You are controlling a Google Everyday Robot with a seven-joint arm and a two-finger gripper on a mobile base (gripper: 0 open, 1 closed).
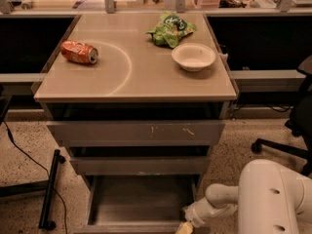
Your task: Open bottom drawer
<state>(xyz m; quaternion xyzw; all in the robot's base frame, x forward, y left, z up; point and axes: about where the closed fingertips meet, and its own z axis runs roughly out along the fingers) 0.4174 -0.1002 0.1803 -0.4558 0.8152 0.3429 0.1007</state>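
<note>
Far left on the floor: a black cable (pixel 10 136) and a black stand leg (pixel 49 189) lying beside the cabinet. The desk (pixel 131 82) carries three items. An orange soda can (pixel 79 52) lies on its side at the left, next to a pale curved mark on the surface. A green chip bag (pixel 170 29) sits at the back right, and a white bowl (pixel 193 56) stands upright just in front of it, near the right edge. Three grey drawer fronts are stacked below the top. The top drawer front (pixel 136 130) is the widest and has white scratch marks. The middle drawer front (pixel 139 165) sits under it, narrower. The bottom drawer (pixel 141 199) stands out from the cabinet towards the camera, its shallow flat grey tray exposed, its thin front strip at the lower edge of the view. My end effector (pixel 184 226) is low at the drawer's front right corner, just beside or touching the strip; I cannot tell which. It is cut off by the frame edge, so I cannot tell whether it is apart or together. My white arm (pixel 270 199) fills the lower right corner. A black office chair (pixel 298 123) stands at the far right.
</note>
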